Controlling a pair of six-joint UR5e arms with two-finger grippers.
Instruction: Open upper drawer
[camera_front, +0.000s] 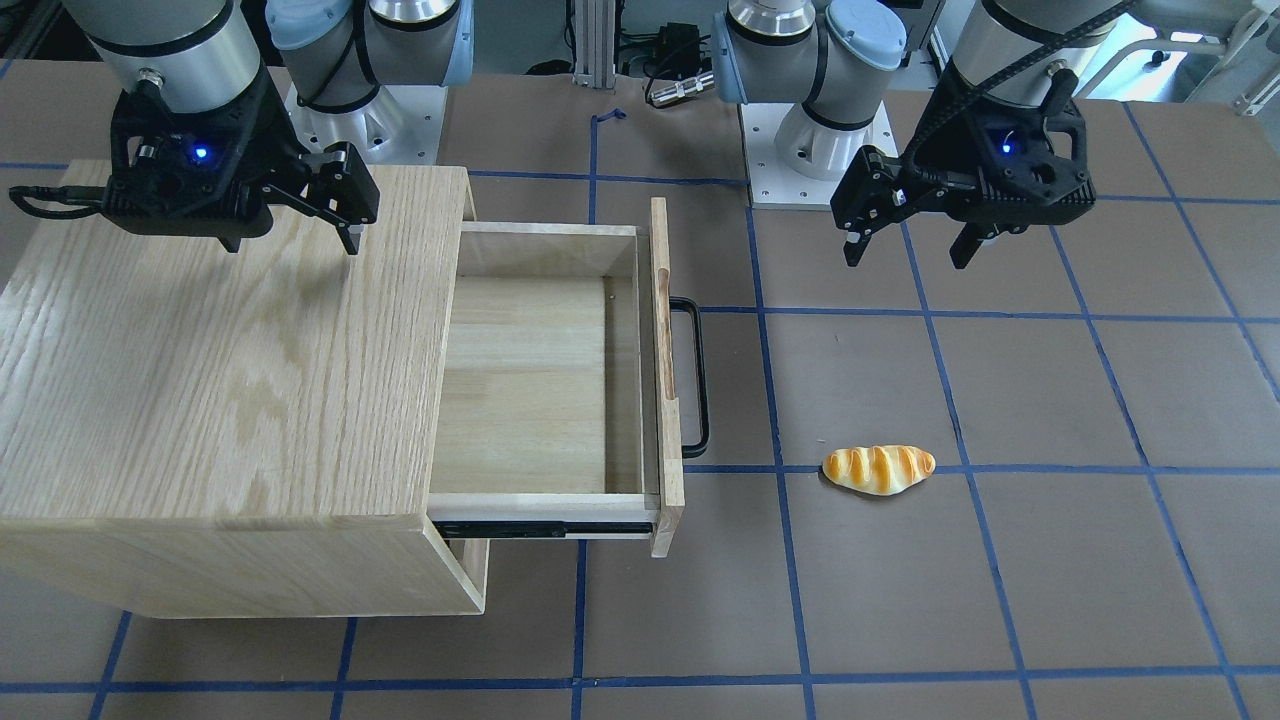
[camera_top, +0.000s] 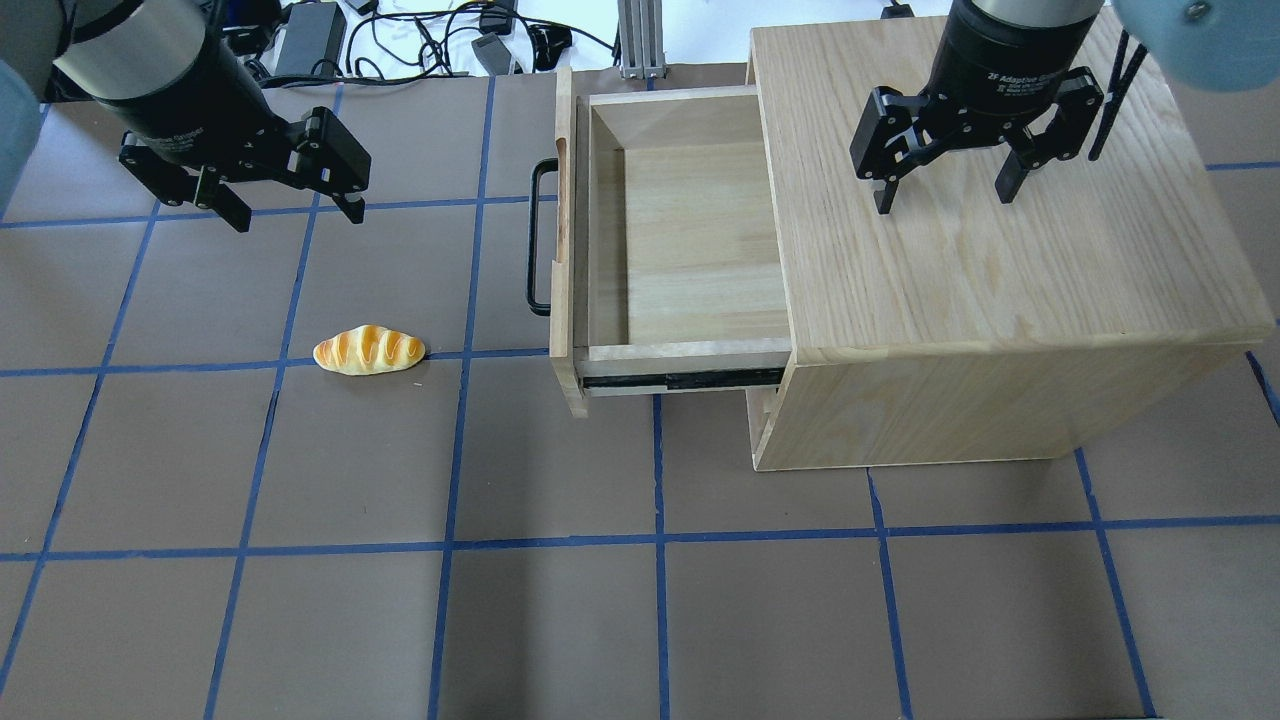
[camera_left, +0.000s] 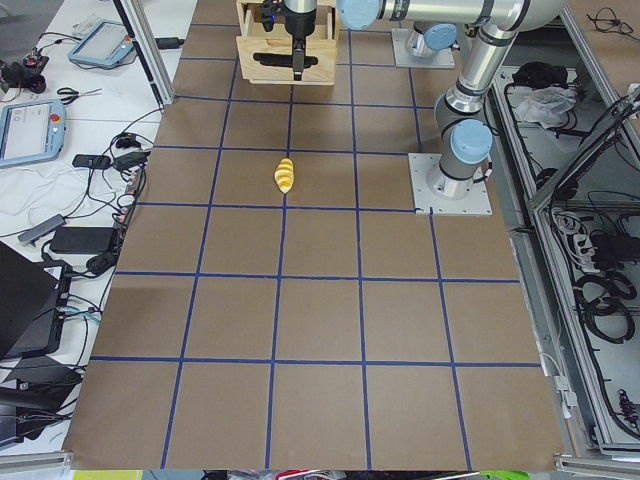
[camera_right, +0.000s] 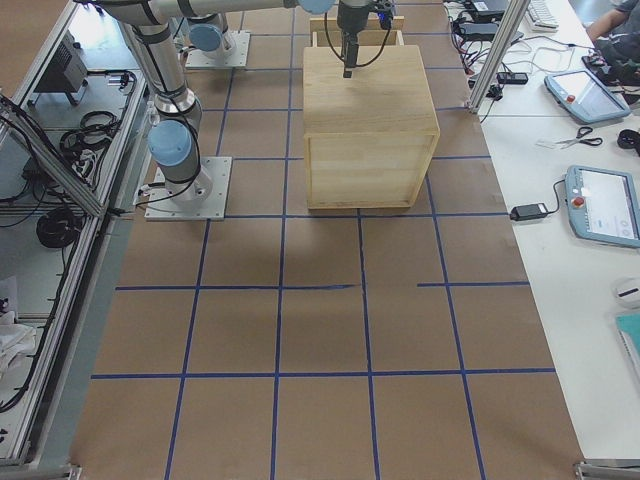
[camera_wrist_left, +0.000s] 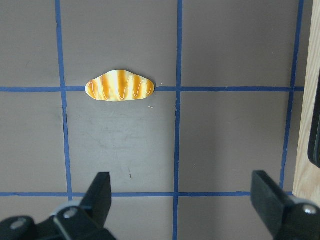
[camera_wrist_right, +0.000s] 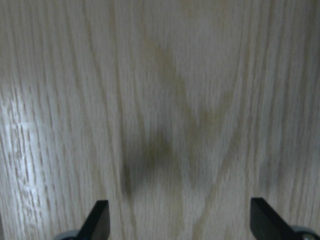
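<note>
The upper drawer (camera_front: 540, 385) stands pulled far out of the oak cabinet (camera_front: 220, 350), its box empty. Its black bar handle (camera_front: 697, 375) faces the table's middle. In the overhead view the drawer (camera_top: 690, 240) and its handle (camera_top: 537, 235) show left of the cabinet (camera_top: 1000, 250). My left gripper (camera_top: 298, 218) is open and empty above the table, well clear of the handle; it also shows in the front view (camera_front: 906, 260). My right gripper (camera_top: 943, 203) is open and empty above the cabinet top, which fills the right wrist view (camera_wrist_right: 165, 100).
A bread roll (camera_top: 369, 351) lies on the brown table on a blue tape line, left of the drawer; the left wrist view shows the roll (camera_wrist_left: 120, 86) ahead of the open fingers (camera_wrist_left: 100, 195). The robot bases (camera_front: 810, 140) stand behind.
</note>
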